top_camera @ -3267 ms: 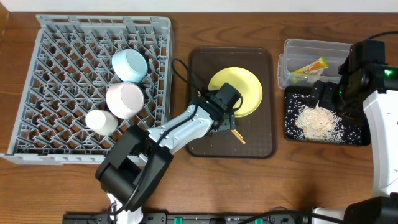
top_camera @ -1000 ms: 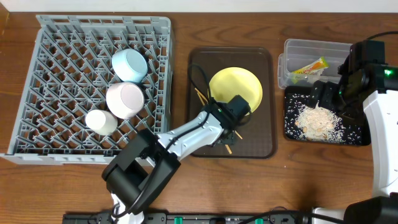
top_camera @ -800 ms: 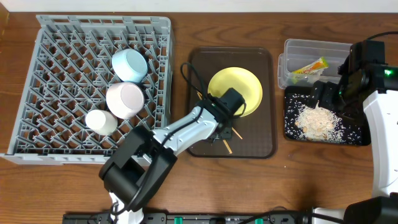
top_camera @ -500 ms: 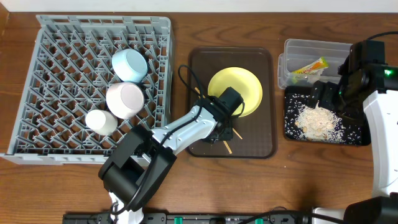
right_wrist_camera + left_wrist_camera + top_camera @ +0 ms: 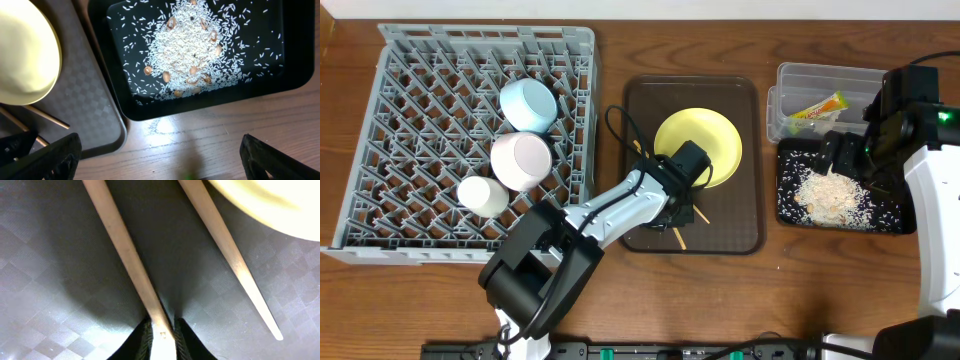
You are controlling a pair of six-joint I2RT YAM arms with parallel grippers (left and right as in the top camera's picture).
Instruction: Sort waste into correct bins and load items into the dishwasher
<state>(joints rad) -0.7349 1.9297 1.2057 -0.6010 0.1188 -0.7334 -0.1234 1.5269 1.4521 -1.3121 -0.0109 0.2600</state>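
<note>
The grey dish rack (image 5: 485,33) is seen at the counter's left, with a light blue bowl (image 5: 528,103), a pinkish-white bowl (image 5: 521,160) and a small white cup (image 5: 482,195) set among its pegs. A dark brown serving tray (image 5: 735,235) lies beside it and carries the round yellow plate (image 5: 705,140). At the right, rice-like scraps (image 5: 830,195) are heaped in the black tray (image 5: 786,215), and a yellow-green wrapper (image 5: 817,106) lies in the clear tub (image 5: 825,75).

On the serving tray's chequered surface, beside the plate's rim, two thin, pale, smooth wooden sticks are laid. From the left wrist, both long axes are seen slanting from upper left to lower right, spreading apart downward. The gripped chopstick (image 5: 125,255) is clamped partway along its length by the left pincer (image 5: 162,342). The free chopstick (image 5: 225,250) runs beside the plate's edge.

The right pincer (image 5: 160,162) is held wide apart above the counter, just beside the black tray.
</note>
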